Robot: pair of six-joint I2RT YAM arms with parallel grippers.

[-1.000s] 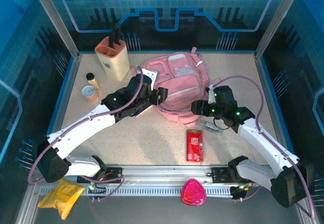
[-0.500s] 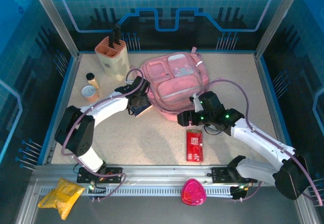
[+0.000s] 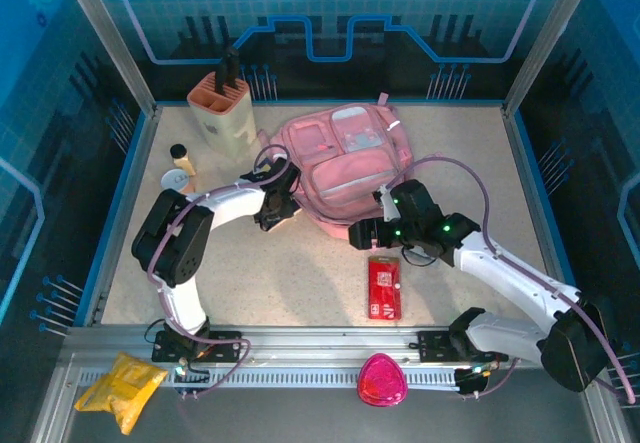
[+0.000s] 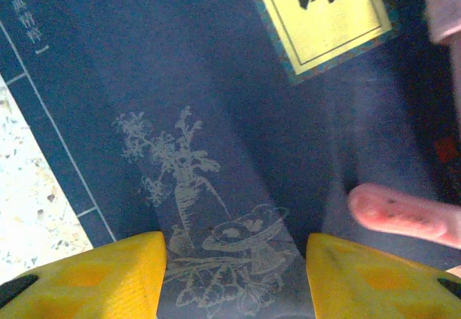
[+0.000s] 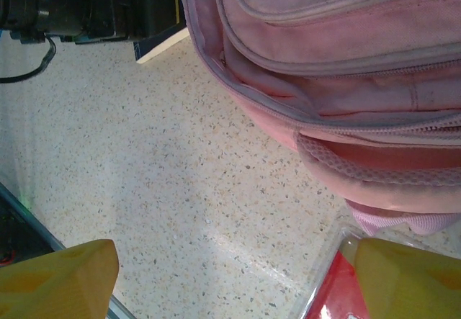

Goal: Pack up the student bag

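- Yellow left fingers (image 4: 101,272) stand partly apart in the left wrist view, over the flat cover of a dark blue book (image 4: 216,117) with a yellow label and a pale plant drawing. Nothing is pinched between them.
- That close view also shows a pink strap end (image 4: 403,214) in front of the cover.
- Yellow right fingers (image 5: 65,276) are spread wide, with bare speckled desk (image 5: 180,189) between them.
- From the right wrist, the book's pale page edge meets the large soft pink fabric backpack (image 5: 346,67), and a red plastic-wrapped packet (image 5: 328,290) lies just beside it.
- From above, the backpack lies flat mid-desk, pockets up, and a beige slotted holder (image 3: 222,113) stands behind it on the left.
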